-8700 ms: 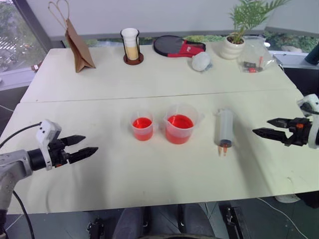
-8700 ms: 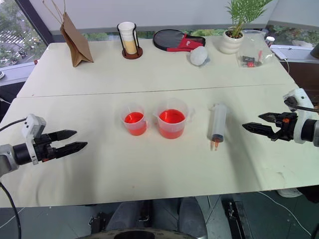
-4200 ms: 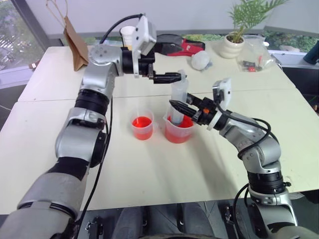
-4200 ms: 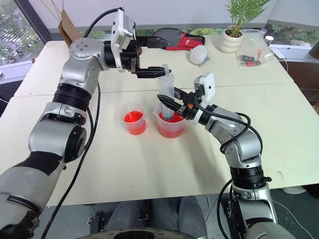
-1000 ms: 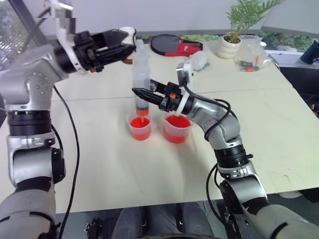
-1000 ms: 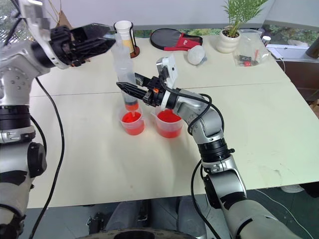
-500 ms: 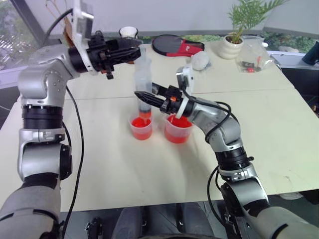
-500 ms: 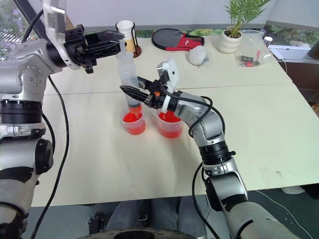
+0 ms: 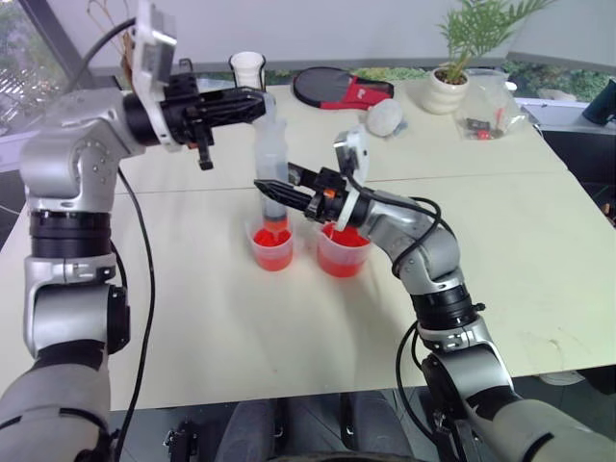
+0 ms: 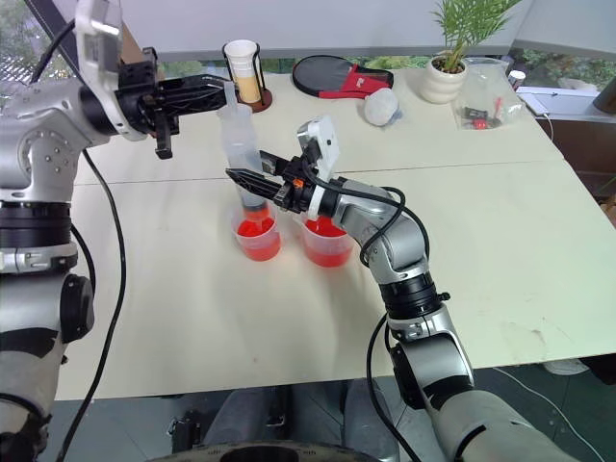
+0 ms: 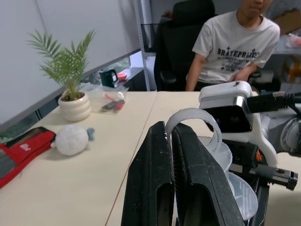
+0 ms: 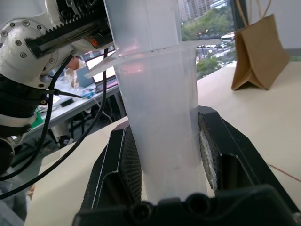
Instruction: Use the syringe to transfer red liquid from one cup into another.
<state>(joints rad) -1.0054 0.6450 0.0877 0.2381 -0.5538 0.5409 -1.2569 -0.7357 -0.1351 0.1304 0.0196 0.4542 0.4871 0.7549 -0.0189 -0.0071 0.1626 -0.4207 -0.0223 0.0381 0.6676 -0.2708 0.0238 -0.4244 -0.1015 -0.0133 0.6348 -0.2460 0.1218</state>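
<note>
Right gripper [image 10: 245, 178]: clamped on the barrel of the syringe [image 10: 243, 152], holding it upright, a pad on each side of the clear tube.
Left gripper [image 10: 223, 92]: fingers pressed together with the rim of the syringe's plunger end pinched between them.
Syringe: standing over the smaller cup [image 10: 258, 234], orange tip down inside its mouth, just above or at the red liquid [image 10: 256, 229]; contact with the surface not clear.
Beaker [image 10: 326, 237]: just beside the smaller cup, toward the robot's right, holding red liquid too.
Step in hand: probably pressing the plunger down to empty the syringe into the smaller cup.
Risk, tilt: off-centre push from the left fingers could lever the barrel in the right grip and swing the tip out over the rim, spilling on the table [image 10: 192, 318].
Risk, slip: smooth barrel could slide down through the pads and knock the cup over.
Risk, overflow: too fast a push could splash liquid out.
</note>
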